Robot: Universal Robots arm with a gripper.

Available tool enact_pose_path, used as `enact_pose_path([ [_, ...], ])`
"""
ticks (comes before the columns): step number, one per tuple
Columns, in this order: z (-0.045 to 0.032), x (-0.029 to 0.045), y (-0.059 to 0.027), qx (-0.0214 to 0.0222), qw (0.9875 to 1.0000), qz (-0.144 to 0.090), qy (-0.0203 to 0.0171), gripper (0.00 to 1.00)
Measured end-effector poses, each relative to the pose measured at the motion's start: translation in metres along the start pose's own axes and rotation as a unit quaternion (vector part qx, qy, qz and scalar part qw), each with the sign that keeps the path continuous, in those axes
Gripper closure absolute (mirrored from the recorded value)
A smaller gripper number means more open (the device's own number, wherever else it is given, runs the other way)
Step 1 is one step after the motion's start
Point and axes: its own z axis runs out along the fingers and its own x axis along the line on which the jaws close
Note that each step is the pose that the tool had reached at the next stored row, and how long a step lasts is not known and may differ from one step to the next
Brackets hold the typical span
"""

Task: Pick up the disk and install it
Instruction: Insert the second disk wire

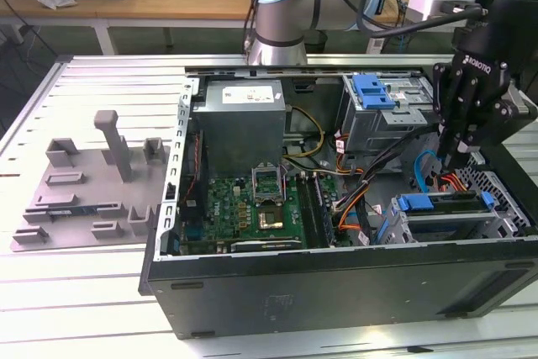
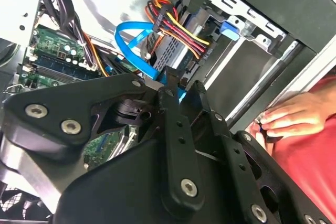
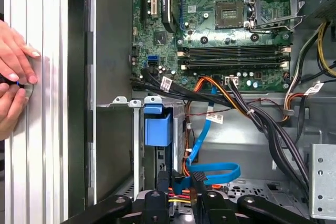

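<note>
Gripper (image 2: 184, 90) right up front, nosed in among the cables (image 2: 173, 27); clamped or released, you can't tell. Disk (image 1: 430, 203) sits in the cage (image 1: 458, 226) at the case's (image 1: 336, 292) four o'clock. Expect it dense, rigid, shock-shy: hold it by its side edges.

The arm (image 1: 290, 2) reaches in from the far side, wrist bent downward. Its black gripper (image 1: 458, 153) points down, fingers (image 2: 176, 124) drawn close together with a narrow gap. A person's hands (image 3: 13, 77) rest together nearby.
</note>
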Motion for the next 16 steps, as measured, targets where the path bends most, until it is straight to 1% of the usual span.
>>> enact_pose_path([
  [2, 0.0000, -0.0054, 0.0006, 0.0000, 1.0000, 0.000, 0.0042, 0.69],
  [3, 0.0000, -0.0065, 0.0006, 0.0000, 1.0000, 0.000, 0.0054, 0.69],
  [4, 0.0001, -0.0073, 0.0006, 0.0000, 1.0000, 0.000, 0.0078, 0.69],
  [5, 0.0003, -0.0078, 0.0007, 0.0000, 0.9999, 0.000, 0.0114, 0.69],
  [7, 0.0002, -0.0081, 0.0007, 0.0000, 0.9999, 0.000, 0.0151, 0.69],
  [9, 0.0003, -0.0084, 0.0007, -0.0001, 0.9998, 0.000, 0.0206, 0.69],
  [12, 0.0004, -0.0085, 0.0007, -0.0001, 0.9997, 0.000, 0.0232, 0.69],
  [15, 0.0005, -0.0085, 0.0007, -0.0001, 0.9997, 0.000, 0.0235, 0.71],
  [16, 0.0005, -0.0086, 0.0007, -0.0001, 0.9997, 0.000, 0.0235, 0.84],
])
